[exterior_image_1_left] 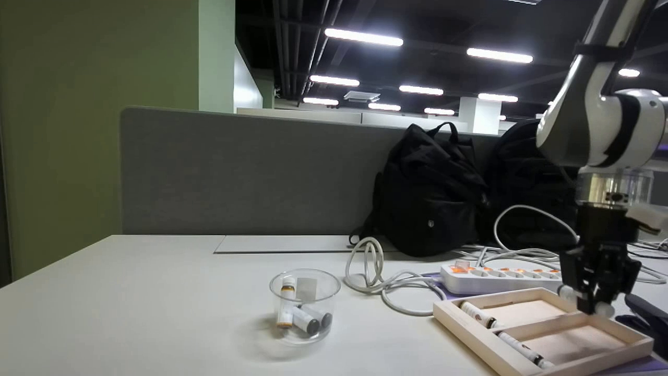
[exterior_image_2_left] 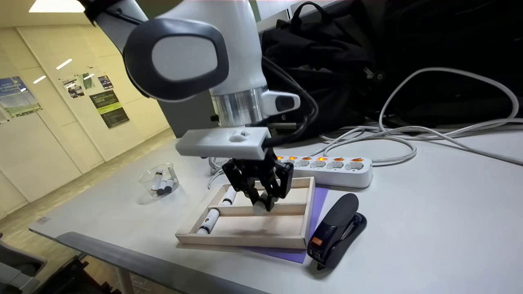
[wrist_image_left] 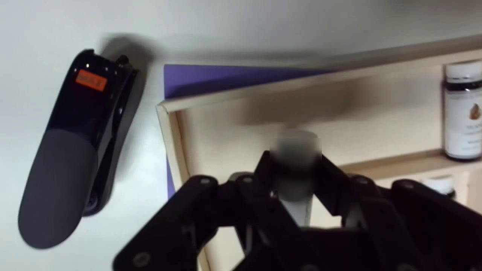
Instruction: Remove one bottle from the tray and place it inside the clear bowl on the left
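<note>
You are working in what looks like an office. In an exterior view, a grey partition (exterior_image_1_left: 250, 177) stands along the back of your white counter (exterior_image_1_left: 156, 313), mid-frame, and strip lights (exterior_image_1_left: 364, 37) run under the dark ceiling (exterior_image_1_left: 443, 21) at the upper right. In an exterior view, you can see posters (exterior_image_2_left: 109, 108) on the pale wall (exterior_image_2_left: 41, 45) at the upper left and a desk stapler (exterior_image_2_left: 337, 230) low and right of centre. A black backpack (exterior_image_1_left: 430, 193) sits before the partition, near a white power strip (exterior_image_1_left: 493, 284).

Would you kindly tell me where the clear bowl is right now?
The clear bowl stands on the white table to the left of the wooden tray in both exterior views, with small bottles inside it.
</note>
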Available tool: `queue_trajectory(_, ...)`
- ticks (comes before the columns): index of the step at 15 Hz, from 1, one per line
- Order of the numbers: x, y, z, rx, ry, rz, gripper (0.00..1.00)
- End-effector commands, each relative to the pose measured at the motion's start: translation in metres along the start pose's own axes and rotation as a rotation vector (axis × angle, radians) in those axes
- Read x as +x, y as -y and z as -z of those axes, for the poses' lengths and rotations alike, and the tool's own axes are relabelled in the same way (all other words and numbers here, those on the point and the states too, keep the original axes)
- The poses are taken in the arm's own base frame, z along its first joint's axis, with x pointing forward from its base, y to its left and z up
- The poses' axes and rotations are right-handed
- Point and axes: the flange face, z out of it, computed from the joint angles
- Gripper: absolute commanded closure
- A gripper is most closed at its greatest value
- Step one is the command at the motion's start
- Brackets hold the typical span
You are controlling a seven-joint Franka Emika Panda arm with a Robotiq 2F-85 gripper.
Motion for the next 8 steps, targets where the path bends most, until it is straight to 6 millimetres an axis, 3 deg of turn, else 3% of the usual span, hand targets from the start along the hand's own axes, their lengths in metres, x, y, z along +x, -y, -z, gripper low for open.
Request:
queue_trajectory(1, 0.015, 0.029, 0.068, 0.036, -0.042, 0.001, 0.93)
queue_trajectory(4, 0.037, 0.075, 0.115, 0.070, -0.108, 0.061, 0.93)
queue_trajectory(8, 0.068, 0.170, 0.160, 0.121, -0.182, 0.169, 0.93)
